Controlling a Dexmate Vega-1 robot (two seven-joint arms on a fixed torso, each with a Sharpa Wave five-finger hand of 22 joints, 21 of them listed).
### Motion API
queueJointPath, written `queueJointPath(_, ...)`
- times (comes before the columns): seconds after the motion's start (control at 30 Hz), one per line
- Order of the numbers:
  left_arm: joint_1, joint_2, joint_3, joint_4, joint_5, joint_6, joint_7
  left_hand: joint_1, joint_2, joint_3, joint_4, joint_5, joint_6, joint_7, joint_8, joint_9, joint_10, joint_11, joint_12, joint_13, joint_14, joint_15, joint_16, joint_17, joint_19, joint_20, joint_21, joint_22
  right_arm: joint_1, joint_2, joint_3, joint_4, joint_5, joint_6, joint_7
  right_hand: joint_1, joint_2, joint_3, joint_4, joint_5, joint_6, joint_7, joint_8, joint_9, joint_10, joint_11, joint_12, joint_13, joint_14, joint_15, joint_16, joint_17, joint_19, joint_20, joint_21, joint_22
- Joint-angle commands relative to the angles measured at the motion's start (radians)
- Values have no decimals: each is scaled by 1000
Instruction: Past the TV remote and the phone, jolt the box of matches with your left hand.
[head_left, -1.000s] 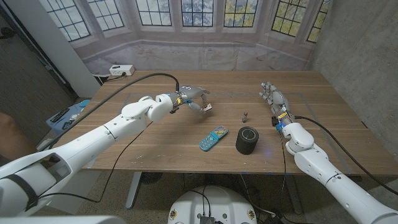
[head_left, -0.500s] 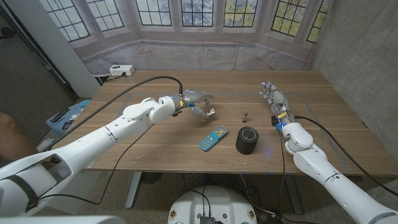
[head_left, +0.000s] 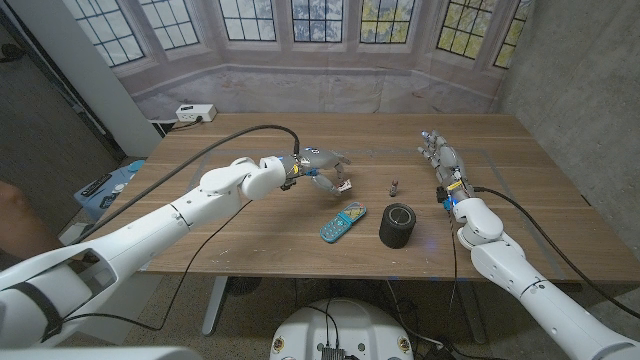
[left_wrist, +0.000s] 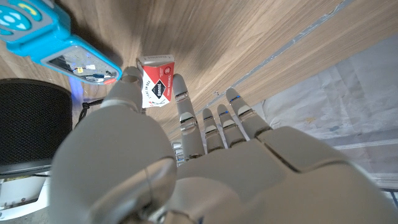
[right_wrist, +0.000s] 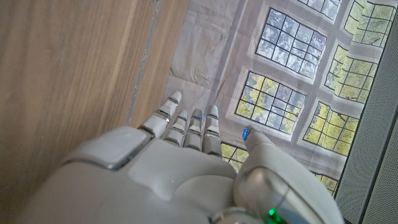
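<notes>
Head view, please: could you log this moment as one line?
left hand: fingers at matchbox | right hand: idle, open | phone, speaker: untouched

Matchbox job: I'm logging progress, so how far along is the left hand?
Looks done: the left hand has reached out over the table to the matchbox. In hand: the left wrist view shows the matchbox between its fingertips, apparently in contact, beside the blue phone. Left: I can't confirm a finished jolt. The right hand waits, fingers straight.
</notes>
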Motion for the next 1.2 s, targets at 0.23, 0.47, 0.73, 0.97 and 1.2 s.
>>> queueJointPath(0.23,21,10,-22,-20,43,23,6,42,48,0,3,7,4,-2,0,4,5,0,-1,2,4,4,-1,4,-3,0,-1,3,4,13,-2,16,0,14,6,-12,0,4,6,2,5,3,-3,3,11,0,1,1,14,-35,3,5,9,-66,2,3)
queueJointPath(0.47,18,18,-43,-6,56,54,35,43,49,1,2,8,2,0,-2,4,4,0,-2,2,5,5,-1,4,-1,-1,0,3,7,18,-6,21,-1,14,5,-12,-1,6,6,2,7,3,-3,3,12,2,1,1,16,-29,3,4,10,-63,3,3)
queueJointPath(0.73,12,20,-66,13,81,120,83,44,50,2,0,9,3,0,-2,4,5,0,-2,2,7,5,0,4,0,-1,1,3,20,24,-12,37,4,11,14,-13,-3,8,6,2,8,4,-2,3,13,3,1,0,16,-27,3,4,11,-62,3,3)
queueJointPath(0.97,-12,20,-71,27,108,166,107,45,51,4,-1,9,3,0,-3,4,7,0,-1,3,8,5,0,4,1,-1,1,3,34,29,-17,56,8,12,27,-12,-4,10,6,2,9,4,-3,3,13,3,1,0,16,-27,2,3,12,-59,3,3)
queueJointPath(1.2,-28,32,-73,29,131,200,120,44,52,4,0,10,2,-1,-4,4,8,0,-1,2,9,4,0,4,1,-2,1,3,34,29,-17,63,14,16,36,-12,-5,13,6,2,9,5,-3,3,12,3,0,0,17,-27,2,2,12,-59,3,3)
